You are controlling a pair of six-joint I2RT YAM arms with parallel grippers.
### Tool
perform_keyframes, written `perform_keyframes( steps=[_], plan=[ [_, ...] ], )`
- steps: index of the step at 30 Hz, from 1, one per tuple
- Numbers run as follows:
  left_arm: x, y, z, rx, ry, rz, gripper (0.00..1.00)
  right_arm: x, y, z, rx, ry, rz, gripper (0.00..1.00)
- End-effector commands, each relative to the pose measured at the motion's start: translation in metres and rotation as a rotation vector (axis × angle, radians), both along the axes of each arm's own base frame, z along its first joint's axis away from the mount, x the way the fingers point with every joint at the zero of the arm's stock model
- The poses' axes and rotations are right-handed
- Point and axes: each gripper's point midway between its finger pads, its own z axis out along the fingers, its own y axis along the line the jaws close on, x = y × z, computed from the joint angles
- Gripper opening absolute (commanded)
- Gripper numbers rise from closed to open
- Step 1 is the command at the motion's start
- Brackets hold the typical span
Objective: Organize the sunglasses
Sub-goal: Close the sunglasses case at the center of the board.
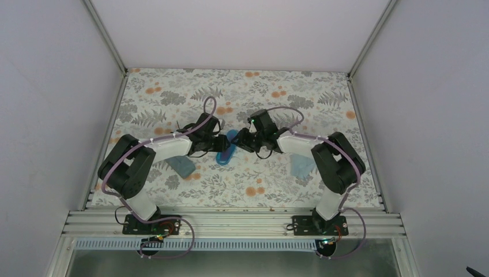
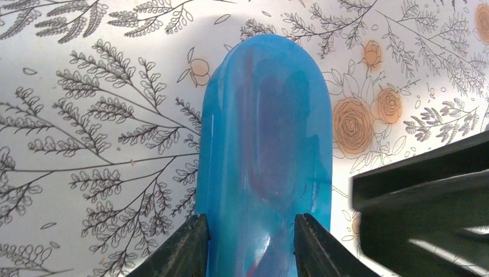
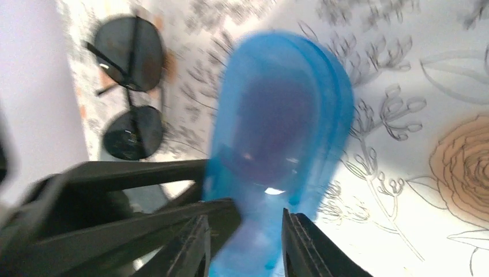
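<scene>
A translucent blue case (image 1: 226, 152) lies at the table's middle, between both arms. My left gripper (image 2: 249, 231) is shut on its near end, one finger at the case's left edge and the other over its top. From the other side, my right gripper (image 3: 245, 231) is opening near the opposite end of the blue case (image 3: 279, 109), blurred. A dim reddish-purple shape (image 2: 277, 138) shows through the case wall; I cannot tell whether it is sunglasses. The black-framed sunglasses (image 3: 130, 86) lie folded on the table beyond the case, apart from both grippers.
Two light blue cloths lie on the flowered tablecloth, one (image 1: 183, 166) under the left arm and one (image 1: 301, 164) under the right arm. White walls close in the table on three sides. The right gripper's dark fingers (image 2: 421, 202) crowd the case's right side.
</scene>
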Motion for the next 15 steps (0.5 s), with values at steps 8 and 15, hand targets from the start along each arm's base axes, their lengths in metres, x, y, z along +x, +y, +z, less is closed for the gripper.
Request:
perform_keyframes(
  steps=[8, 15],
  plan=[
    [-0.047, 0.028, -0.069, 0.234, 0.205, -0.155, 0.39, 0.048, -0.056, 0.051, -0.109, -0.279, -0.136, 0.46],
    [-0.051, 0.020, -0.075, 0.231, 0.215, -0.248, 0.39, 0.047, -0.053, 0.018, -0.161, -0.271, 0.045, 0.49]
  ],
)
